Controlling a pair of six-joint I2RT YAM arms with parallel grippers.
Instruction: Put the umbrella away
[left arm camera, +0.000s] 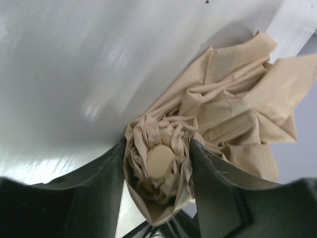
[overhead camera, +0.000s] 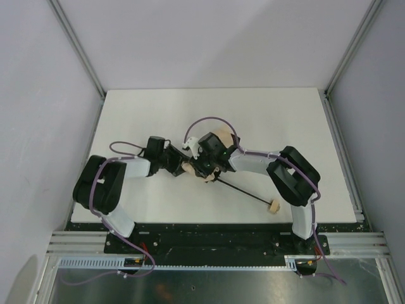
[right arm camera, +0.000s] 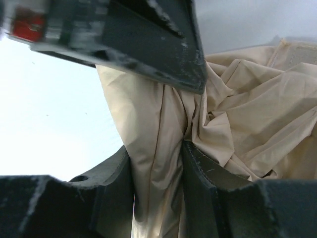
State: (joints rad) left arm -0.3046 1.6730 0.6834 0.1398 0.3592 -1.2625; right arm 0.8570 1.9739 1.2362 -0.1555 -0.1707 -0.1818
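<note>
The right gripper (right arm camera: 156,147) pinches a fold of the umbrella (right arm camera: 247,114); above the fold sits a black arm part (right arm camera: 148,44)

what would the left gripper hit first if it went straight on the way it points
The umbrella: its bunched canopy is already clamped in the left gripper. Past that, likely the right gripper, though depth is unclear.

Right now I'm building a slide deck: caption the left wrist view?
Left gripper clamps the bunched tip of the beige umbrella, its canopy crumpled, white table behind.
</note>
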